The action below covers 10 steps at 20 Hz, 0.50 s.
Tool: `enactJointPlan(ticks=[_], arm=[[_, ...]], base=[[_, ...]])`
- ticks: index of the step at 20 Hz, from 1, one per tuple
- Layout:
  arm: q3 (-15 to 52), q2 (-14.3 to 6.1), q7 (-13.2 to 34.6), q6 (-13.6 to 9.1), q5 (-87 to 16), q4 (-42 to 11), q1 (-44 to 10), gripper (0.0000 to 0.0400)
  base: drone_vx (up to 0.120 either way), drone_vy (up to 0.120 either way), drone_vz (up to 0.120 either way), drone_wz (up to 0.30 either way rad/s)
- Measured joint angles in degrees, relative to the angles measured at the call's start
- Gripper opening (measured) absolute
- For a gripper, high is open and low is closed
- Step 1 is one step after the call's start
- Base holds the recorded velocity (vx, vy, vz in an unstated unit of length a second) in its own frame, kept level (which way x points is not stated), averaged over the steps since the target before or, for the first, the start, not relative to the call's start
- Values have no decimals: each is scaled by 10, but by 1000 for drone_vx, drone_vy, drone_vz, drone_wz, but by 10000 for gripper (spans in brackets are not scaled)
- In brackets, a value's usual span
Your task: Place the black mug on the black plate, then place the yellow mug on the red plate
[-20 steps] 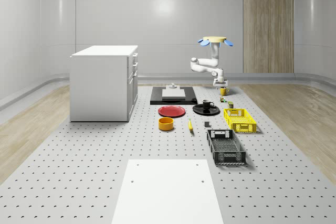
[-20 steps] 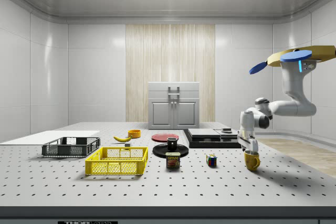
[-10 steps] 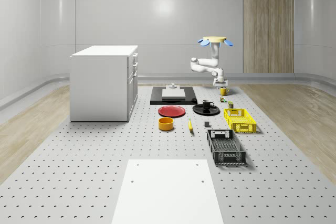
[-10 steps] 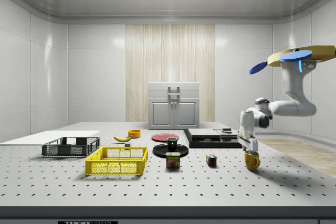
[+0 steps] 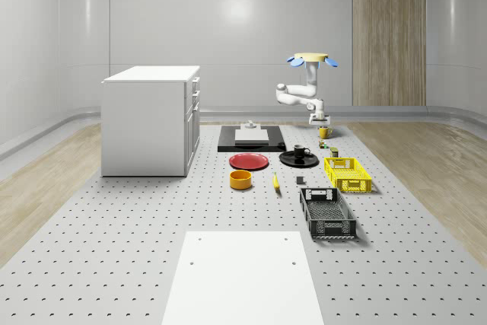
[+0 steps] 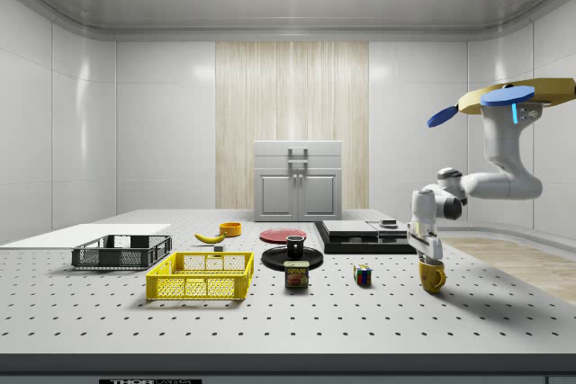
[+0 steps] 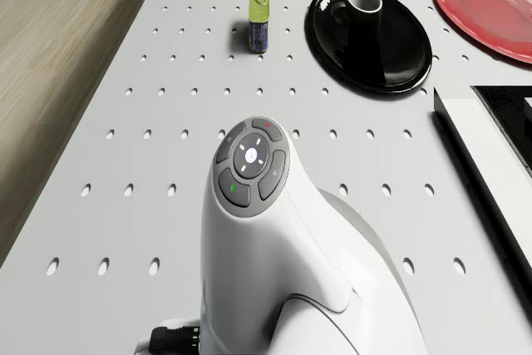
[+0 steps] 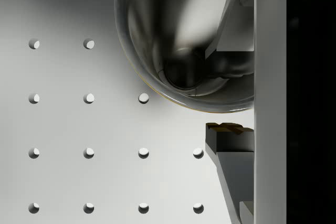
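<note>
We see the drone (image 6: 517,96) hovering over the far right end of the perforated table (image 5: 114,249) in the side view, arm bent down so the two-finger gripper (image 6: 430,258) sits right on the rim of the small yellow ceramic mug (image 6: 432,276). The mug stands on the table, upright, mouth up, so its long axis is vertical. The handle direction we can't make out.

In the wrist view one finger (image 8: 223,14) is inside the mug's mouth and the other finger (image 8: 231,145) outside the wall, so the wall is between them. We judge the gripper still open around the rim, with the mug not yet lifted off the table.

The black mug (image 7: 357,7) already stands upright on the round black plate (image 7: 391,56), toward one edge of it, so step one looks done.

Key relation for the coming move: the flat round red plate (image 5: 249,161) lies to the whole-scene view's left of the gripper and nearer the camera, just left of the black plate, which sits between mug and target. In the side view the red plate (image 6: 283,235) is well to the left and farther back. So we expect a lift straight up, then a carry over or around the black plate.

The small olive-lidded can (image 7: 259,22) stands near the black plate, which we judge off the path.
</note>
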Motion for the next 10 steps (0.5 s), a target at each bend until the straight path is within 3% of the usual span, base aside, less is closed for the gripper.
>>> enactJointPlan(ticks=[10], arm=[[25, 1, 0, -11, 23, -7, 5, 111]], base=[[0, 0, 8, 0]])
